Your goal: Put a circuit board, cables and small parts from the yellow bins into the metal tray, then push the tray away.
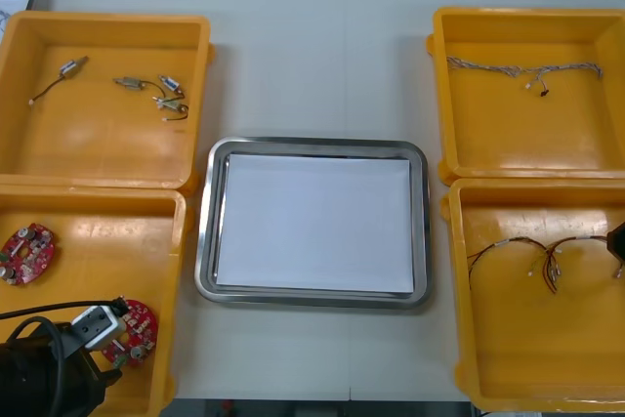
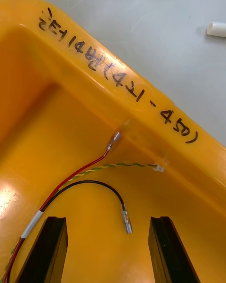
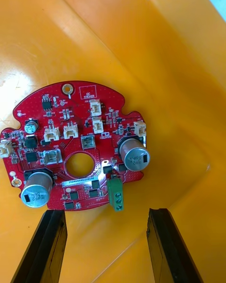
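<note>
The left claw (image 3: 107, 213) is shown wide open, fingers apart, poised over the circuit board (image 3: 75, 144). The board lies flat on the floor of a yellow bin (image 3: 179, 66), just ahead of the fingertips, w/ its green connector nearest the claw's midline. A bin wall rises close to the board.

The right claw (image 2: 108, 219) is likewise held wide. A black cable (image 2: 94, 184) ends between its fingers, just ahead of the tips, and a red cable and a yellow-green one run slightly farther ahead.

The metal tray (image 1: 311, 146) is seen between the two claws, white inside, w/ nothing placed in it.

Step in hand is judged to be the first pick, i.e. approach to the board. For the next move, a descent is called for so that the thin board edge is straddled, then a closing. Little room is left by the nearby wall.

Writing: the rim ahead of the right claw is hand-lettered in black marker. The end is read as approx. "- 450)"; the rest cannot be read w/ certainty. Most board print is too small to read.
</note>
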